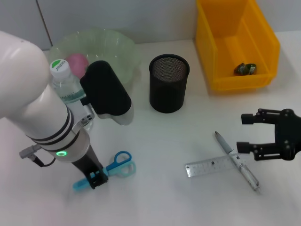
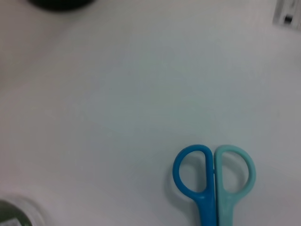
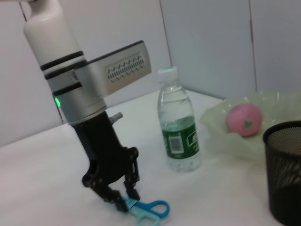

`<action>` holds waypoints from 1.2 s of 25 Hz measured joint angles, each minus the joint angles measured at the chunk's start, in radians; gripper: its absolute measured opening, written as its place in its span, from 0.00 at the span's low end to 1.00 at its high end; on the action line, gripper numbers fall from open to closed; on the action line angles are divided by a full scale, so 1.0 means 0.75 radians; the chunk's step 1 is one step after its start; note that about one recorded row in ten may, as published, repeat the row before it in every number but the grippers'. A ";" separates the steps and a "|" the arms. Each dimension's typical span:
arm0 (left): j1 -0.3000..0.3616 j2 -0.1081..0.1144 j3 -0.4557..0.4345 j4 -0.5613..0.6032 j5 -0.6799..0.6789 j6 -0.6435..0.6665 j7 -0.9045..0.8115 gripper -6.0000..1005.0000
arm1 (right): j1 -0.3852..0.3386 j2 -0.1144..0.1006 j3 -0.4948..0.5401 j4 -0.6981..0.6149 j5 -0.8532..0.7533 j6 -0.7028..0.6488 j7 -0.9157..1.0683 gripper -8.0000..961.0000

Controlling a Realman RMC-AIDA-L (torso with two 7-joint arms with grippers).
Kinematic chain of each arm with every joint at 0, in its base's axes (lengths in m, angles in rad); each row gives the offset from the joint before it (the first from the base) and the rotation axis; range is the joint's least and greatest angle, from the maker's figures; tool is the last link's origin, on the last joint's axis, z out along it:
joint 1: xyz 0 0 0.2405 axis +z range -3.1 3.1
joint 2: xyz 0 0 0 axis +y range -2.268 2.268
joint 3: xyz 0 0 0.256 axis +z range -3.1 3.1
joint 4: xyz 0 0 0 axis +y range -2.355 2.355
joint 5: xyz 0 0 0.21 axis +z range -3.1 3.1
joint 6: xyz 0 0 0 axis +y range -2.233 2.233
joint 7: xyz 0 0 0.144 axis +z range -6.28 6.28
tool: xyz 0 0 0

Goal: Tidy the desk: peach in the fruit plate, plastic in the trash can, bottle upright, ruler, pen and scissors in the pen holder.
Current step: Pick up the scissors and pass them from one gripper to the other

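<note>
A: Head view first. My left claw (image 1: 96,178) is down on the blade end of the scissors (image 1: 113,168), narrow, pinching them. Their long axis runs from the claw out toward the pen holder (image 1: 169,83), handles leading. Right claw (image 1: 248,133) hangs wide and empty just beside the pen (image 1: 236,160), which crosses the ruler (image 1: 214,165).
B: Counts?
A: One scissors, one pen, one ruler, one bottle (image 1: 66,82) upright, one peach (image 1: 76,61) in the fruit plate (image 1: 120,52), one trash can (image 1: 265,44).
B: Left wrist?
A: Two handle loops flat on the surface (image 2: 117,94).
B: Right wrist?
A: Confirms it: left claw closed on the blades, bottle standing well apart behind.
</note>
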 joint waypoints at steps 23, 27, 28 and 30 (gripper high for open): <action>0.118 0.007 -0.058 0.447 -0.064 -0.175 -0.006 0.23 | -0.056 0.075 0.447 0.393 0.557 -0.014 -0.093 0.85; 0.171 0.007 -0.017 0.549 -0.078 -0.355 0.009 0.23 | -0.077 0.077 0.447 0.665 0.619 -0.102 -0.281 0.85; 0.171 0.007 -0.017 0.549 -0.078 -0.355 0.009 0.23 | -0.077 0.077 0.447 0.665 0.619 -0.102 -0.281 0.85; 0.186 0.007 0.012 0.583 -0.100 -0.404 0.017 0.23 | -0.077 0.080 0.446 0.785 0.620 -0.127 -0.381 0.85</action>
